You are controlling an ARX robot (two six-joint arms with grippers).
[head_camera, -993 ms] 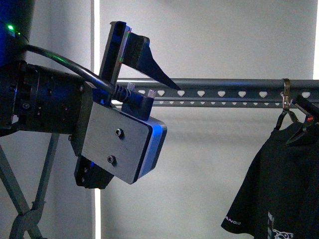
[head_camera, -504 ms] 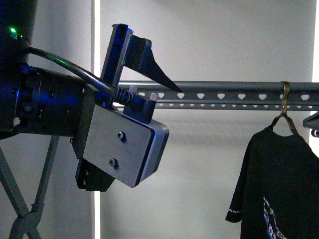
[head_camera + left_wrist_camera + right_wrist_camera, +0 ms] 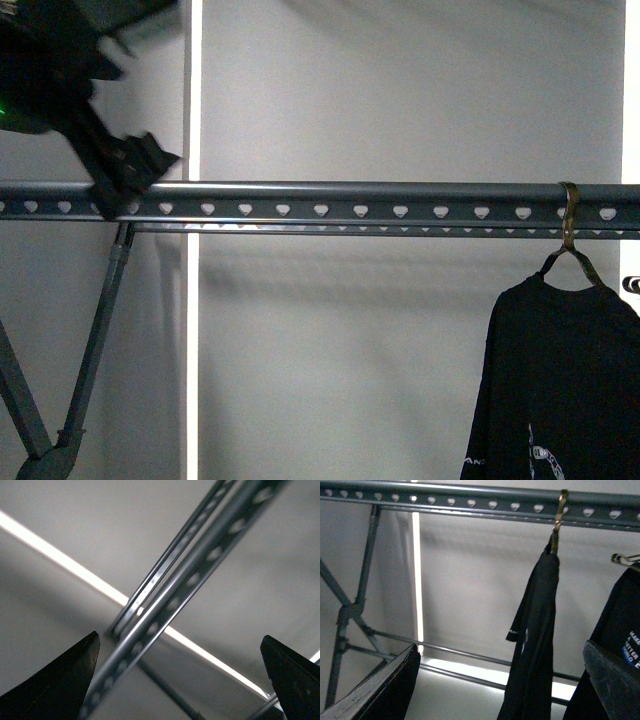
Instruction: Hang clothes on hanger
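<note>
The dark grey rack rail (image 3: 340,205) runs level across the front view. The black T-shirt (image 3: 565,380) hangs from it at the right on a thin wire coat hanger with a brownish hook (image 3: 569,215). White print shows low on its front. My left arm (image 3: 80,90) is a dark blur at the top left, reaching the rail. My left gripper (image 3: 180,680) is open and empty, with the rail (image 3: 190,580) crossing beyond it. My right gripper (image 3: 500,680) is open and empty, below the rail (image 3: 480,497). The shirt (image 3: 535,640) hangs edge-on beyond it.
Slanted legs (image 3: 95,340) carry the rail at the left, with low cross bars (image 3: 470,665) behind. A second black garment with white print (image 3: 625,625) hangs on another wire hanger (image 3: 624,557) past the shirt. A bright vertical strip (image 3: 193,330) marks the grey wall.
My left arm has swung from the middle left up to the top left corner. The right fingertip beside the shirt has left the front view. The shirt now hangs alone.
</note>
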